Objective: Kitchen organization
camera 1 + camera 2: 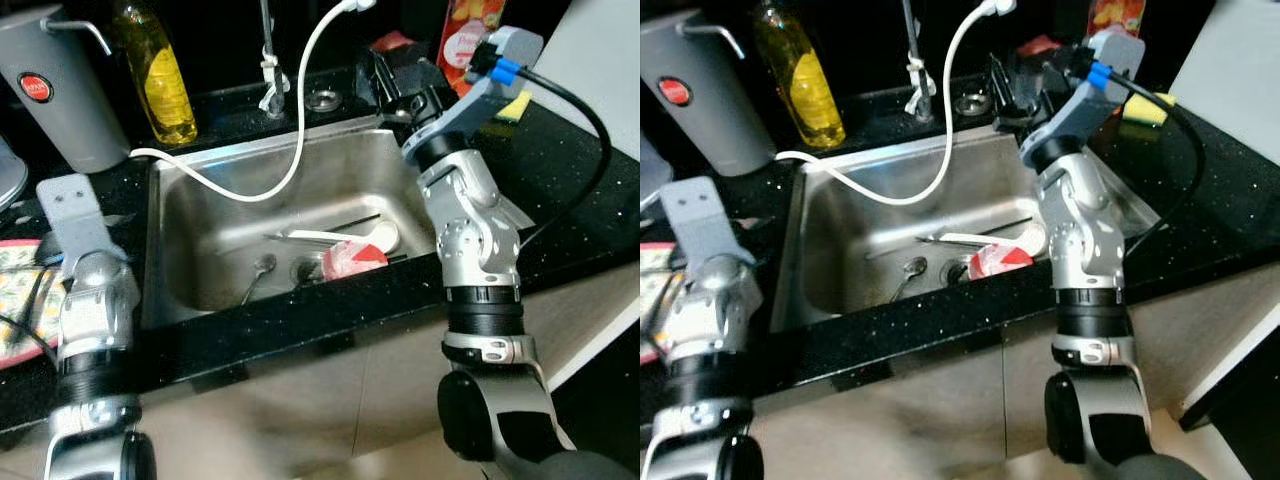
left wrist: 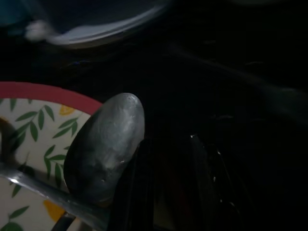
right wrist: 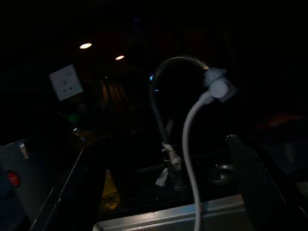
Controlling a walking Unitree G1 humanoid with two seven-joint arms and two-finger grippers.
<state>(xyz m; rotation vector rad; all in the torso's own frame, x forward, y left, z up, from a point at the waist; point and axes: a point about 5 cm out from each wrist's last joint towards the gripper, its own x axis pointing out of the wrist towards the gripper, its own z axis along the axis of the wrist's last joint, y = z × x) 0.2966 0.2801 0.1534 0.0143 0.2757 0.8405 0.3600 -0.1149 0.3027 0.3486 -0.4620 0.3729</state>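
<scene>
Canister (image 1: 58, 88): round red badge (image 1: 36, 87) — lettering illegible.
Red packet (image 1: 466, 35): print too blurred to read — no other text.

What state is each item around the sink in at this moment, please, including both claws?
Right claw: open, raised over the sink's back edge, facing the faucet.
Left claw: partly open beside spoon, over the leaf-patterned plate.
Sink: holds dishes, no standing water visible.
White hose: drooping from the faucet into the sink.
Ladle: lying flat in the sink.
Yellow bottle: upright, partly full.
Grey canister: upright on the counter.
</scene>
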